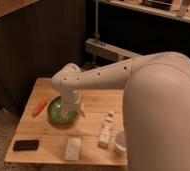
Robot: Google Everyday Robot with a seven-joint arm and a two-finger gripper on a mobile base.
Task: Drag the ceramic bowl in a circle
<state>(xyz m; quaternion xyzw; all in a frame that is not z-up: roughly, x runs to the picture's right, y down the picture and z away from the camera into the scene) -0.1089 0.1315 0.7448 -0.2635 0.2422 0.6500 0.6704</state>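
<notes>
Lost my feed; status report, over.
End effector above ceramic bowl. Bowl on wooden table. Carrot close beside bowl, may obstruct circle.

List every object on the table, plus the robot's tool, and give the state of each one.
ceramic bowl, upright on the table, tool above it.
tool, coming down above the bowl.
carrot, lying flat beside the bowl.
small white bottle, lying on its side.
white cup, upright near the table's edge.
black phone, lying flat near the table's corner.
white packet, lying flat near the table's edge.
</notes>
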